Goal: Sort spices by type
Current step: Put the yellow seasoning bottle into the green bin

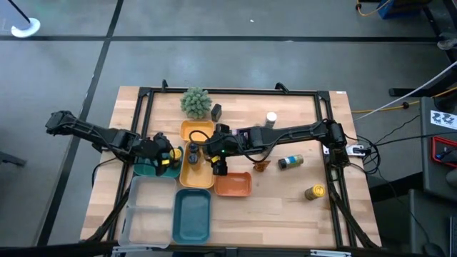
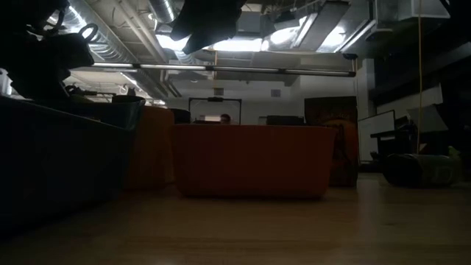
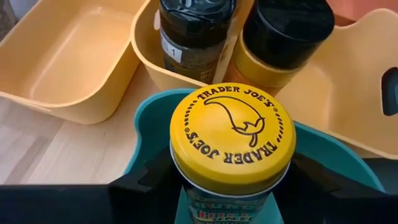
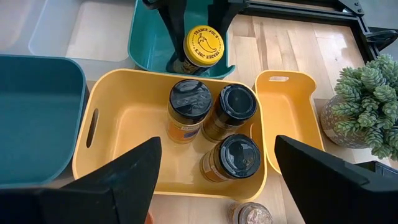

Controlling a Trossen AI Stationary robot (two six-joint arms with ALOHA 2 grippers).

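Left gripper [image 4: 193,28] fingers clamped on yellow-capped jar [image 3: 231,138] standing in teal tray [image 1: 151,167], at 9 o'clock of yellow tray [image 4: 124,118]; right gripper [image 1: 219,168] fingers apart; early release may tip jar.

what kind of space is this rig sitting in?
Probably a lab or workshop, not a kitchen. The high view shows a wooden table in a black frame on a bare grey floor with loose cables; the low view shows exposed ceiling ducts.

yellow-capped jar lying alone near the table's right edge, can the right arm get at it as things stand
Probably yes: the yellow-capped jar lies alone on bare wood, and the right pincer, open and empty, hovers over the yellow tray.
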